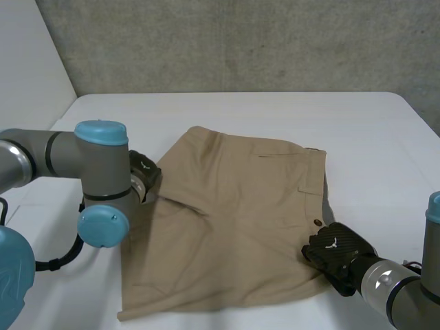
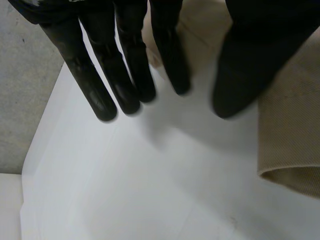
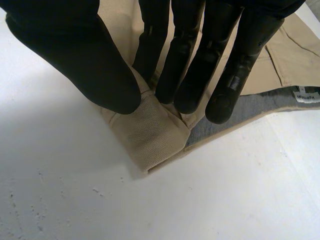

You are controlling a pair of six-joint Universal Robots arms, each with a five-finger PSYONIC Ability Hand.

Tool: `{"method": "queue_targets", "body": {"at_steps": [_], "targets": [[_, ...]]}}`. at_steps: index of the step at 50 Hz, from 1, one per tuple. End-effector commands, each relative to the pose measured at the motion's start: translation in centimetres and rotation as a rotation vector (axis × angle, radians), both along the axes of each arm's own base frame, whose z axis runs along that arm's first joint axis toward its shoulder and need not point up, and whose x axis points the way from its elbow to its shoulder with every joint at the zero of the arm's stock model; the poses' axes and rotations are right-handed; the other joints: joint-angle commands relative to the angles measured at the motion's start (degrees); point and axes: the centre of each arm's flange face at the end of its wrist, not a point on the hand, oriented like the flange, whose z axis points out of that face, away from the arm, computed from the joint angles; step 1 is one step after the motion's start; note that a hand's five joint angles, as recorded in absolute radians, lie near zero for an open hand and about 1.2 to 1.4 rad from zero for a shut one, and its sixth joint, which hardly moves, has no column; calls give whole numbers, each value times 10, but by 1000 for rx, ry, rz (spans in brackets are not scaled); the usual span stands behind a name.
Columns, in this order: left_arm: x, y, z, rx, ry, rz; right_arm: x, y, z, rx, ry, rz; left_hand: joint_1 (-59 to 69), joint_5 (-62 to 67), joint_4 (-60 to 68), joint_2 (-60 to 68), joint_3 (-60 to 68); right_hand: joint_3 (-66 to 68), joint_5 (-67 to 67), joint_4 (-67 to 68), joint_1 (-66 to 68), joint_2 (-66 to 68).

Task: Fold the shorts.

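Observation:
Tan shorts (image 1: 234,220) lie flat on the white table (image 1: 206,110), spread open, with the waistband at the right. My left hand (image 1: 144,172) hovers at the shorts' left edge, partly behind my left arm's joint. In the left wrist view its fingers (image 2: 125,75) are straight and spread from the thumb, with bare table under them and a tan edge (image 2: 290,135) beside the thumb. My right hand (image 1: 337,251) is at the near right corner of the shorts. There its thumb and fingers (image 3: 190,60) pinch a bunched fold of the cloth (image 3: 155,135), and grey lining shows beside it.
A grey concrete wall (image 1: 240,41) rises behind the table. White table surface runs on all sides of the shorts, wider at the back and right. My left arm's blue-capped joints (image 1: 102,185) stand over the shorts' left edge.

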Motion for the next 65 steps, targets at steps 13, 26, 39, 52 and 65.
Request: {"method": "queue_targets", "body": {"at_steps": [13,26,39,52,65], "targets": [[24,35,88,-66,320,102,2,-9,3,-40,-81,-50,-239,-263,-262,-253,-264,121,135,119,252,122],[54,143,69,212,395,29,-2,-20,11,-41,-186,-148,-227,-252,-250,-241,-252,121,135,119,252,122],[66,189,39,376,354,41,-6,-28,10,-78,-195,-176,-222,-247,-245,-236,-247,121,135,119,252,122],[57,208,23,448,300,-9,-6,-26,13,-90,-199,-176,-47,-72,-70,-61,-72,121,135,119,252,122],[57,215,53,343,380,-43,-6,-24,13,-87,-197,-170,-153,-177,-176,-167,-178,121,135,119,252,122]]}}
